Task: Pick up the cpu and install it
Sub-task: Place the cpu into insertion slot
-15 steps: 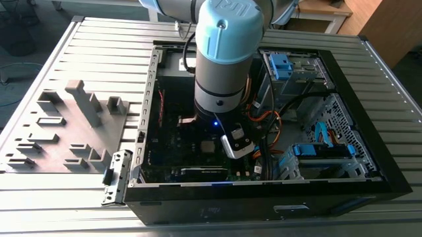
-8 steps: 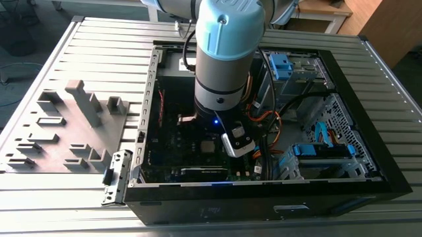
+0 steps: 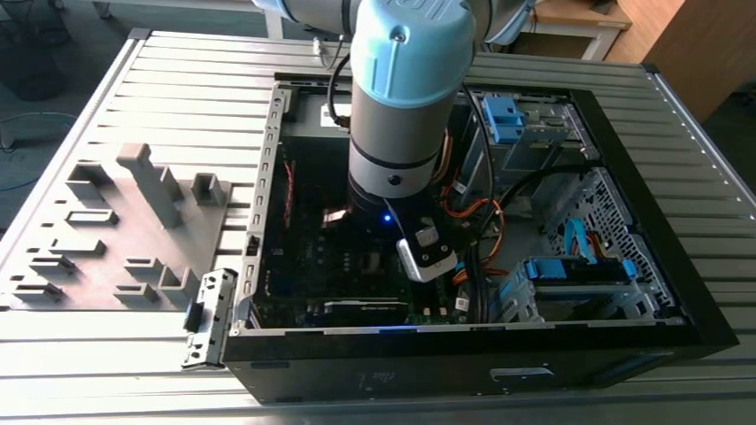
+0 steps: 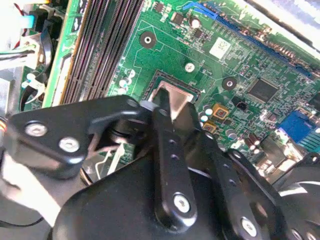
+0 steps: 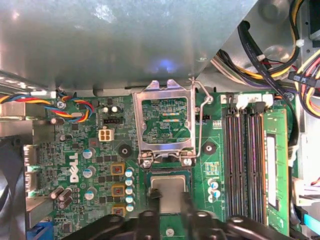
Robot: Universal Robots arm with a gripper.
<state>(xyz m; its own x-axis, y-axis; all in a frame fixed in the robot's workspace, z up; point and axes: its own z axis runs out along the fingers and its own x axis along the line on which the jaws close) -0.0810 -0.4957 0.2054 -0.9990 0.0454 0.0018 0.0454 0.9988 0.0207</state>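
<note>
Black jaws close around the silver cpu [image 5: 168,191] at the motherboard [image 5: 90,150] socket [image 5: 170,173], bracket [image 5: 166,122] flipped open.

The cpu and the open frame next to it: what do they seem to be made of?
The cpu looks metal-topped: a flat, dull silver-grey face with a soft, matte sheen. The open frame seems to be thin stamped sheet metal, probably steel, brighter and glossier, with sharp highlights along its edges. The exact metals cannot be told by look.
</note>
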